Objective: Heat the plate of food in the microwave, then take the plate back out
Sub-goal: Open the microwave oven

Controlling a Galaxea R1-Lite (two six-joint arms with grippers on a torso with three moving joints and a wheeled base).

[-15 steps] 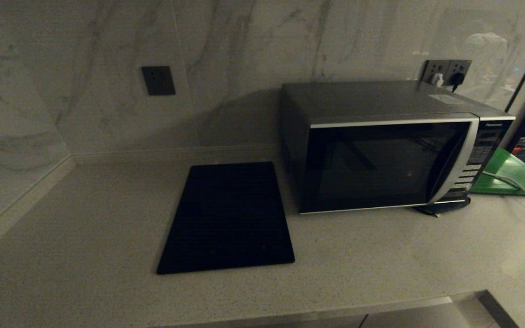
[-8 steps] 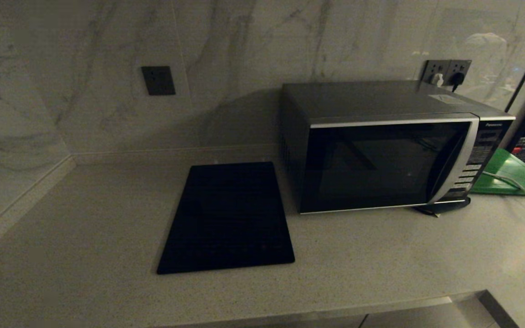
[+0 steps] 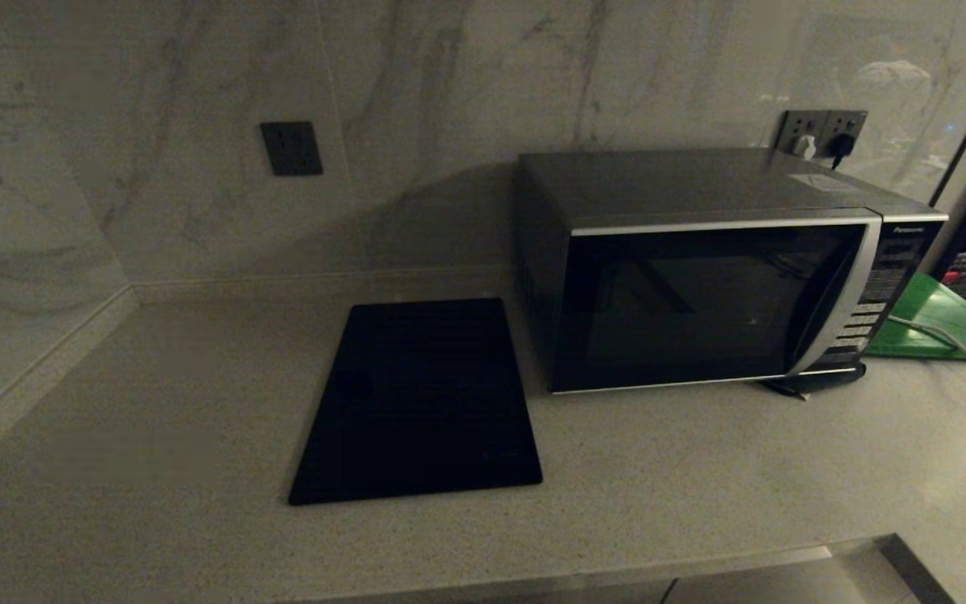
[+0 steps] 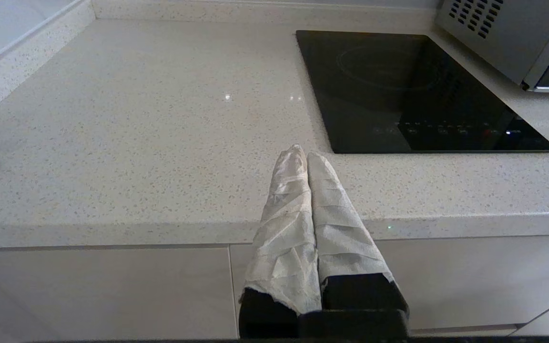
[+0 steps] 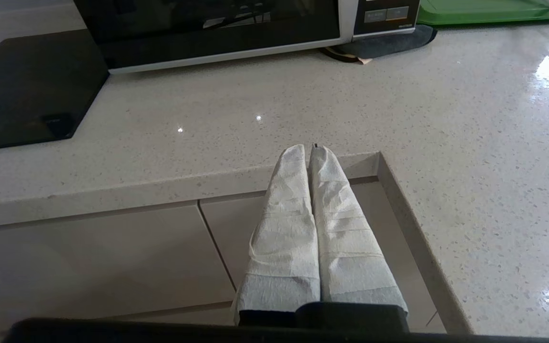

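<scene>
Both tools, the left tool (image 4: 302, 155) and the right tool (image 5: 309, 151), are seen pressed shut and empty, parked off the surface (image 3: 156, 419) edge. Ahead of the right tool the microwave (image 3: 701, 277) is found, door closed; the plate of food is not seen. A black slab (image 3: 420, 403) lies ahead of the left tool. The door should probably be opened first, pulled gently.
</scene>
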